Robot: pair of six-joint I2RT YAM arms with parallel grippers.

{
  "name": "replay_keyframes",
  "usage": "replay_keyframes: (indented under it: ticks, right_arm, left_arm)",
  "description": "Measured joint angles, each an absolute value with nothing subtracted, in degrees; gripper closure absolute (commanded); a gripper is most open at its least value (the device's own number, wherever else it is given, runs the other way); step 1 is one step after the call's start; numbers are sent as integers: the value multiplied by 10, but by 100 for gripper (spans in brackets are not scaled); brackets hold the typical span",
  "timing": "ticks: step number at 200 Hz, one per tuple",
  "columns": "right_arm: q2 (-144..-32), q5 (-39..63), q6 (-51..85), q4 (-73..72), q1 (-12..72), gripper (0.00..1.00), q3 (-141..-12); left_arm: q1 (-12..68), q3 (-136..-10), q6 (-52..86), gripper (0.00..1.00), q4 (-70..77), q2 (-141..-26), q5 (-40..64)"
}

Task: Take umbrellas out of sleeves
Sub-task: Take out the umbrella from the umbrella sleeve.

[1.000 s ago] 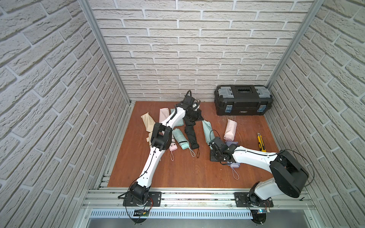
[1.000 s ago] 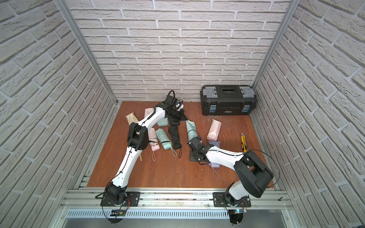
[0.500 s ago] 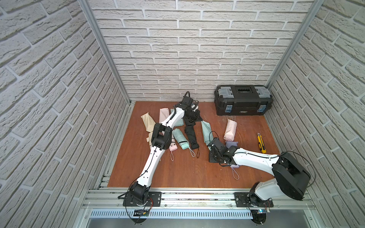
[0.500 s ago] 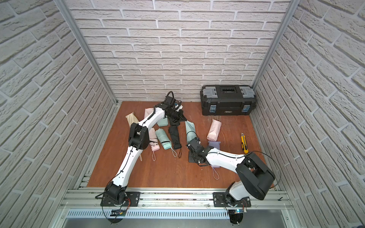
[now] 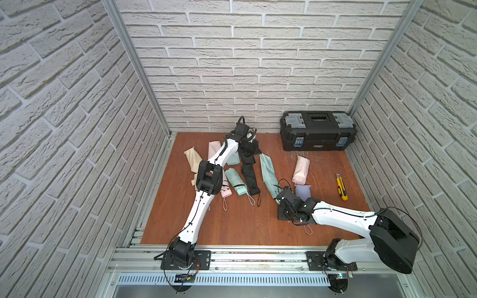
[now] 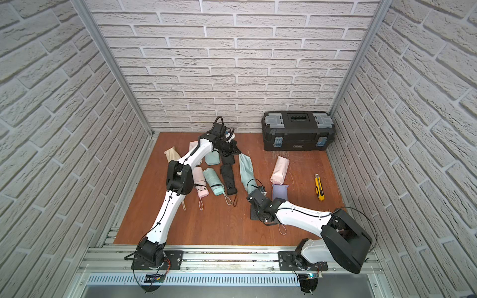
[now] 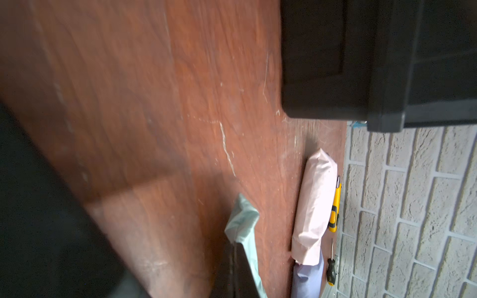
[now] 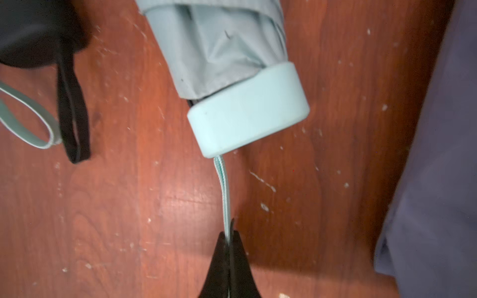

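The right gripper (image 8: 229,233), pinching the mint umbrella (image 8: 247,113) by its wrist loop (image 8: 224,185), shifted lower in both top views; the umbrella apparently slid further from its mint sleeve (image 5: 267,167).

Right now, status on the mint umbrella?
Right gripper shut on loop of mint umbrella. Left gripper shut on mint sleeve, far end. Handle and some canopy out. Lilac sleeve close beside.

umbrella (image 8: 247,108) mint | sleeve (image 5: 267,170) mint | toolbox (image 5: 318,130) black | knife (image 5: 341,187) yellow | floor (image 5: 232,224) red-brown
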State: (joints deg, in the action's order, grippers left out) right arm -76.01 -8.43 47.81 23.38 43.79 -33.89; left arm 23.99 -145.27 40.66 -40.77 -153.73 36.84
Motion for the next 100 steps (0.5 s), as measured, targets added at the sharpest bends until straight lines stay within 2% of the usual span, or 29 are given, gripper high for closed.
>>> replay_keyframes:
  ticks: [52,80,100]
  right_arm:
    - [-758,-78,483,245,438,95,-330]
    - [-757,-79,482,247,438,85,-331]
    - [-757,-79,482,251,438,81,-331]
  left_arm:
    - [229,-1453,410,100,-386,-1537,363]
    - [229,-1475,417,100,-379,-1544,366]
    - [228,-1516,422,100,-370,-1557,369]
